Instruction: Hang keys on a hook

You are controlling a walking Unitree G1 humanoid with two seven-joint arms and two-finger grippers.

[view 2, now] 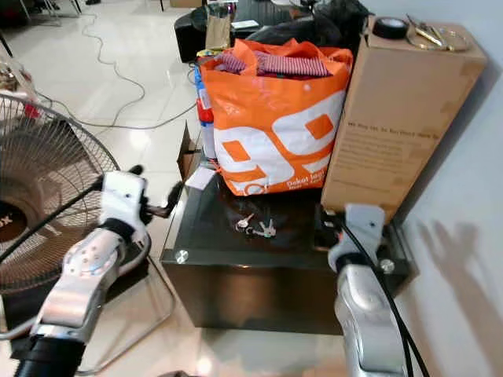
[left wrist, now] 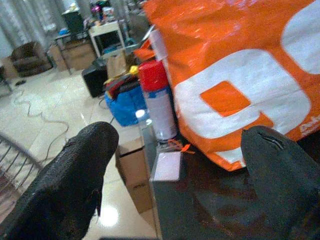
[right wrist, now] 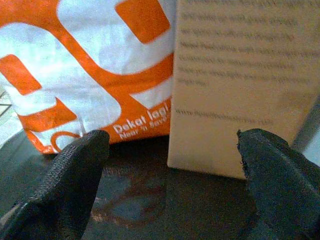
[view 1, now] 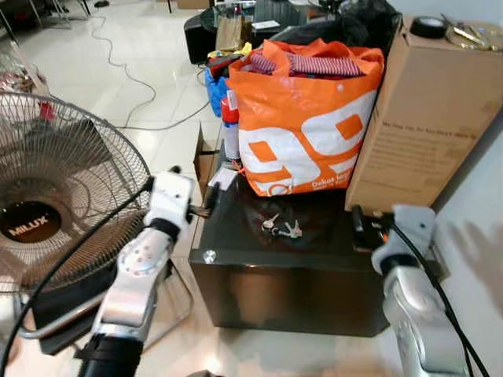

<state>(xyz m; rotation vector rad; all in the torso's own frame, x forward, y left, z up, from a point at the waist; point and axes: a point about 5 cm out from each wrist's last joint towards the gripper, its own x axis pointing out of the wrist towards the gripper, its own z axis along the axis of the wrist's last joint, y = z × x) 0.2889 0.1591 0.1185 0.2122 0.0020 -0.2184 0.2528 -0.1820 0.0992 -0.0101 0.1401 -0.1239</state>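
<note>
While keys (view 1: 281, 228) lie on dark table (view 1: 314, 247) before orange bag (view 1: 302, 118), both grippers hover empty, fingers spread: left gripper (view 1: 206, 206) at table's left edge, right gripper (view 1: 360, 228) near box (view 1: 420, 118); bring nearer one down over keys, pinch ring, lift cleanly

Keys on a low table, with a bag and a box behind them

The keys (view 1: 281, 228) lie on the table (view 1: 236, 267), near its front edge. Behind them stands a big bag (view 1: 302, 118) full of clothes. A tall box (view 1: 420, 110) stands to the right of the bag, touching it. A spray can (view 1: 229, 126) stands to the left of the bag. A fan (view 1: 55, 196) stands on a chair to the left of the table. The left gripper (view 1: 206, 210) is at the table's left edge. The right gripper (view 1: 363, 228) is over the table's right side, in front of the box.
</note>
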